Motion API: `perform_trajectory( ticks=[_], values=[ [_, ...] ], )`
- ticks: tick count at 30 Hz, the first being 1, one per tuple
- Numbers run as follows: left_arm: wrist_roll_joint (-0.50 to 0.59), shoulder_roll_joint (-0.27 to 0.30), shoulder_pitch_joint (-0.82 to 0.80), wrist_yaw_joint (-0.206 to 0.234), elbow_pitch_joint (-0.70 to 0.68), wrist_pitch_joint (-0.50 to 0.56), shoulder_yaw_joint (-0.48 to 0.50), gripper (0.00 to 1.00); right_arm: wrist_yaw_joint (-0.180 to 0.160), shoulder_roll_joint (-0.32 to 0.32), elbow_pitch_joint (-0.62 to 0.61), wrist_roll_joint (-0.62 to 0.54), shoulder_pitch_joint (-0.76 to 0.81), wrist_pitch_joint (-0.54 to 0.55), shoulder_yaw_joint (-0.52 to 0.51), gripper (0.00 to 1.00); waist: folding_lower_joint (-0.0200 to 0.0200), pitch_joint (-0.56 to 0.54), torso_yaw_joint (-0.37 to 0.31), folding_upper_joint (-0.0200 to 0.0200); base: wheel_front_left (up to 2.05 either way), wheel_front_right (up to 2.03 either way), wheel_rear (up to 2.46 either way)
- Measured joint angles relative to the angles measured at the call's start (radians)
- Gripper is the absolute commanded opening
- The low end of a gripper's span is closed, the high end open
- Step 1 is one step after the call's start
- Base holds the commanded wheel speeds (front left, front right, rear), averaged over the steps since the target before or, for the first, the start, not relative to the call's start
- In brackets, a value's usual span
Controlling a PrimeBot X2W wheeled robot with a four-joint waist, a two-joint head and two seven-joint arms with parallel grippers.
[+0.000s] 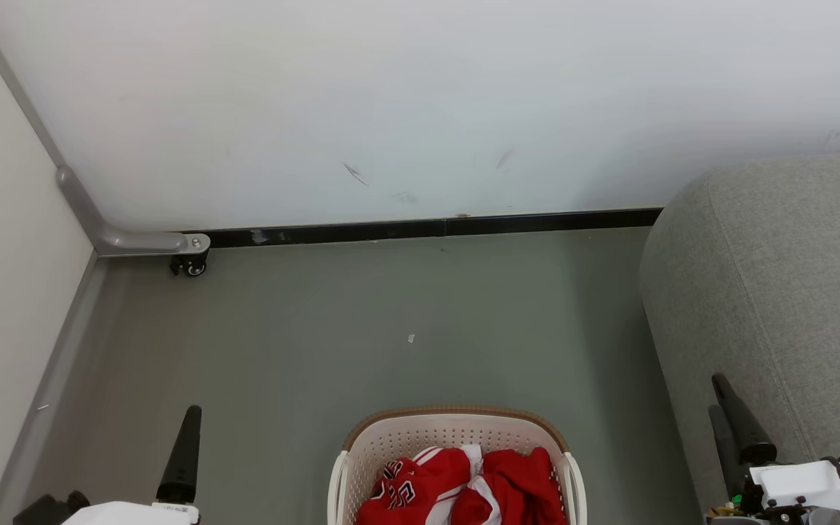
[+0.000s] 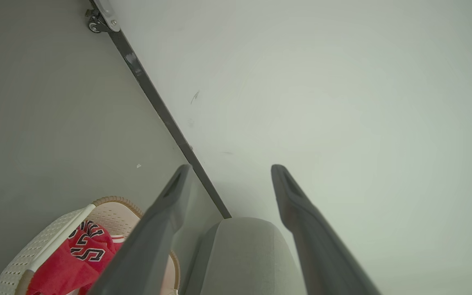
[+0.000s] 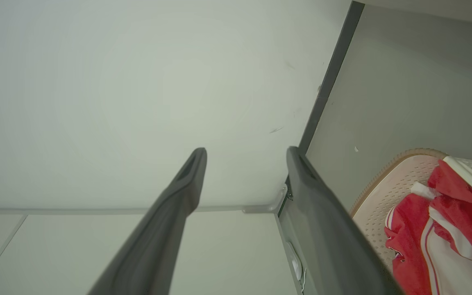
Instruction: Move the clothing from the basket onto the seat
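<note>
Clothing [image 1: 456, 485] lies bunched in the basket [image 1: 456, 417] near the seat [image 1: 777, 292], looking soft, light and floppy, best pinched at a raised fold, while left gripper [image 2: 231, 167] and right gripper [image 3: 246, 150] hang spread wide, empty.

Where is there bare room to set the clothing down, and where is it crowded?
Free: the top of the seat, right of the basket, and the floor between basket and baseboard. Crowded: inside the basket, heaped with clothing.
</note>
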Motion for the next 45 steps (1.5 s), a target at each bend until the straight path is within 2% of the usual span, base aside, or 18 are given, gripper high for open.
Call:
perform_trajectory(
  ticks=[9, 18, 35, 45],
  values=[
    [0.203, 0.012, -0.012, 0.000, -0.037, -0.032, -0.038, 1.00, 0.000, -0.002, -0.016, -0.172, 0.000, -0.032, 0.007, 1.00, 0.0072, -0.007, 0.000, 0.0000, 0.00, 0.00, 0.00],
    [0.400, 0.018, -0.012, 0.020, -0.073, -0.064, -0.078, 1.00, 0.000, -0.004, -0.036, -0.381, 0.001, -0.061, 0.016, 1.00, 0.0085, -0.015, 0.000, 0.0000, 0.00, 0.00, 0.00],
    [0.700, 0.020, -0.011, 0.092, -0.110, -0.124, -0.140, 1.00, 0.000, -0.008, -0.050, -0.734, 0.010, -0.121, 0.045, 1.00, -0.0047, -0.012, -0.001, 0.0000, 0.00, 0.00, 0.00],
    [0.855, 0.021, -0.011, 0.136, -0.126, -0.157, -0.164, 1.00, 0.000, -0.009, -0.057, -0.901, 0.010, -0.157, 0.052, 1.00, -0.0075, -0.009, -0.003, 0.0000, 0.00, 0.00, 0.00]
  ],
)
